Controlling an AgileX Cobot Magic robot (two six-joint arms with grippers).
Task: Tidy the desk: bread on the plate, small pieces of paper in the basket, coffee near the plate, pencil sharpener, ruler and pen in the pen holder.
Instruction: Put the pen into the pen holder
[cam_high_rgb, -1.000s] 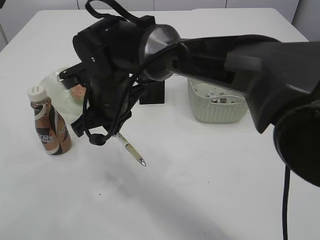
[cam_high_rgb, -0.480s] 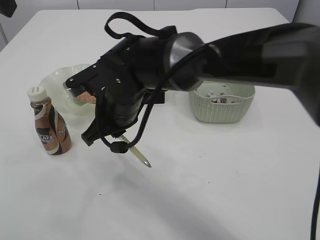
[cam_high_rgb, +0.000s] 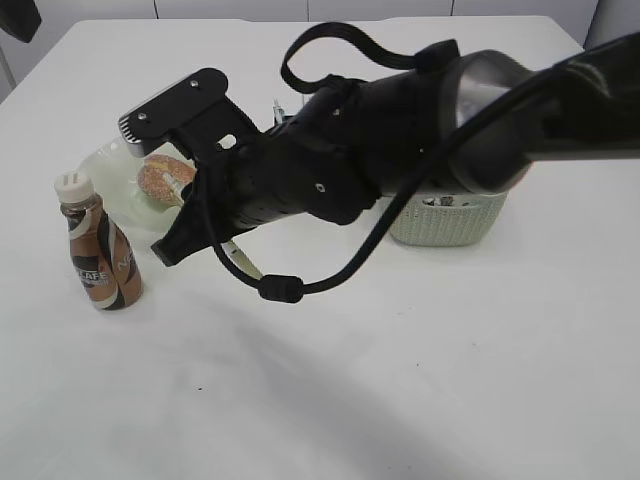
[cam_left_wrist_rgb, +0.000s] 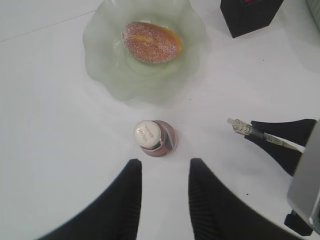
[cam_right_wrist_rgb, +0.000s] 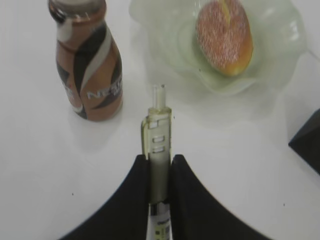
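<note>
On the white desk (cam_high_rgb: 400, 380), the right arm is reaching across from the right side toward the left half of the exterior view, its dark bulk hiding much of the middle. Its gripper (cam_right_wrist_rgb: 159, 170) is clamping a pale yellowish pen (cam_right_wrist_rgb: 158, 150) between closed fingers (cam_right_wrist_rgb: 137, 190), with the pen's clip and end sticking out ahead of the fingertips, lifted off the tabletop. Ahead of that gripper, the bread (cam_right_wrist_rgb: 224, 36) is lying inside the ruffled green plate (cam_right_wrist_rgb: 280, 55), and the coffee (cam_right_wrist_rgb: 89, 70) is standing upright just beside the plate, apart from it. From the left wrist camera, the left gripper (cam_left_wrist_rgb: 165, 175) is hanging above the bottle's cream cap, its two fingers (cam_left_wrist_rgb: 125, 200) standing parted with nothing between them. That view is also showing the pen's end poking out from the right gripper's dark fingers at the right edge. A corner of the black mesh pen holder (cam_left_wrist_rgb: 247, 15) is sitting beyond the plate at the top. Behind the right arm, the sage-green basket (cam_high_rgb: 450, 222) is sitting with small scraps of paper inside, though the arm is covering part of it.
</note>
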